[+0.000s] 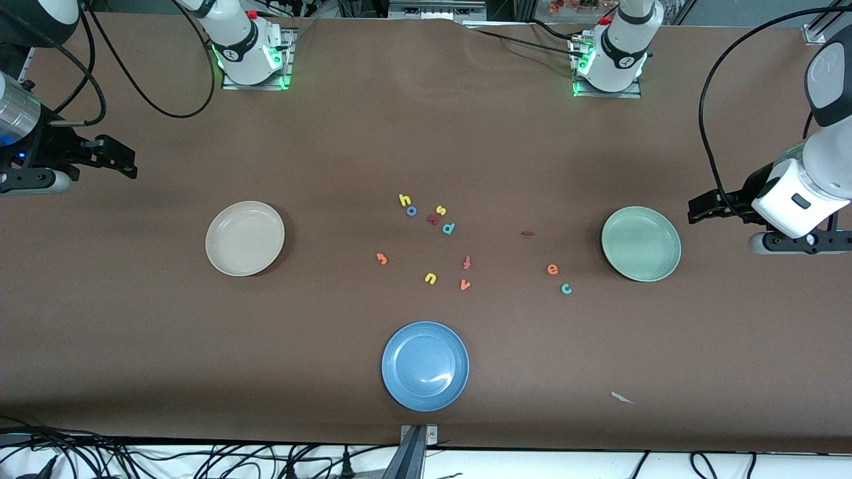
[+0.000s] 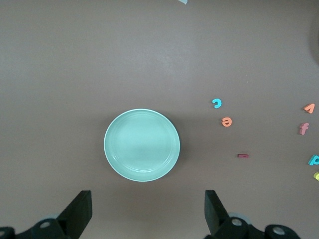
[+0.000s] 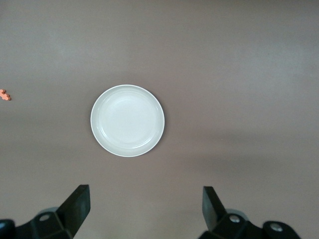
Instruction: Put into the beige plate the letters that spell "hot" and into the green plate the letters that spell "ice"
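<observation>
Beige plate (image 1: 244, 238): you see it bare, toward the right arm's tabletop edge.
Green plate (image 1: 641, 243): bare, toward the left arm's edge.
Blue plate (image 1: 425, 365): bare, by the camera-side edge.
Letters: h (image 1: 403, 199), o (image 1: 411, 211), t (image 1: 382, 259), i (image 1: 527, 233), e (image 1: 552, 269), c (image 1: 566, 289) all on the tabletop (image 1: 426, 133) between the beige and green plates.
Left gripper (image 2: 147, 211): fingers apart, over the tabletop by the green plate.
Right gripper (image 3: 145, 209): fingers apart, by the beige plate.

Left gripper (image 2: 145, 219) hangs wide open above the bare green plate (image 2: 142, 145) — teal "c" (image 2: 217, 103) and orange "e" (image 2: 227, 121) beside it

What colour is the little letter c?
Teal; the c shows best in the left wrist view.
</observation>
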{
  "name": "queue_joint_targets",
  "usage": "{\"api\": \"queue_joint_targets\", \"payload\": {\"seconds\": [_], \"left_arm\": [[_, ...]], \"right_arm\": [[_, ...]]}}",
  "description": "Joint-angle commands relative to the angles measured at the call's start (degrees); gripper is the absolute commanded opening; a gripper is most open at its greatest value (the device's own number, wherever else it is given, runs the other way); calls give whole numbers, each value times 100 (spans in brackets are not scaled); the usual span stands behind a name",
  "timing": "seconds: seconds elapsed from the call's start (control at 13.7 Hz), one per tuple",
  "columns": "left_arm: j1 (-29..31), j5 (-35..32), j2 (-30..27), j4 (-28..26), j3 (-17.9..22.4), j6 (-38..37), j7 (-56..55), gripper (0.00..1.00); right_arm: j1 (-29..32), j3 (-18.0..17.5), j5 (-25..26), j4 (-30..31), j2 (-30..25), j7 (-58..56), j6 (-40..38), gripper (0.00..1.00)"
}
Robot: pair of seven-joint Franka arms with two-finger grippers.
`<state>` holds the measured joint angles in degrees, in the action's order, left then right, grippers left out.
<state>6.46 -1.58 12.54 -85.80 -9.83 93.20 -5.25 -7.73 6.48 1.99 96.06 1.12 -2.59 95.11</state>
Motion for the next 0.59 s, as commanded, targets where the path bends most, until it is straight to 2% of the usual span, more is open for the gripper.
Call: {"api": "queue_joint_targets", "payload": {"seconds": [0.0, 0.51], "left_arm": [[-4, 35, -42, -60, 17, 67, 94, 99], [-13, 35, -42, -51, 17, 58, 85, 99]], "right_arm": [[35, 20, -59, 0, -7, -127, -37, 100], [35, 38, -138, 0, -7, -189, -37, 100]]}}
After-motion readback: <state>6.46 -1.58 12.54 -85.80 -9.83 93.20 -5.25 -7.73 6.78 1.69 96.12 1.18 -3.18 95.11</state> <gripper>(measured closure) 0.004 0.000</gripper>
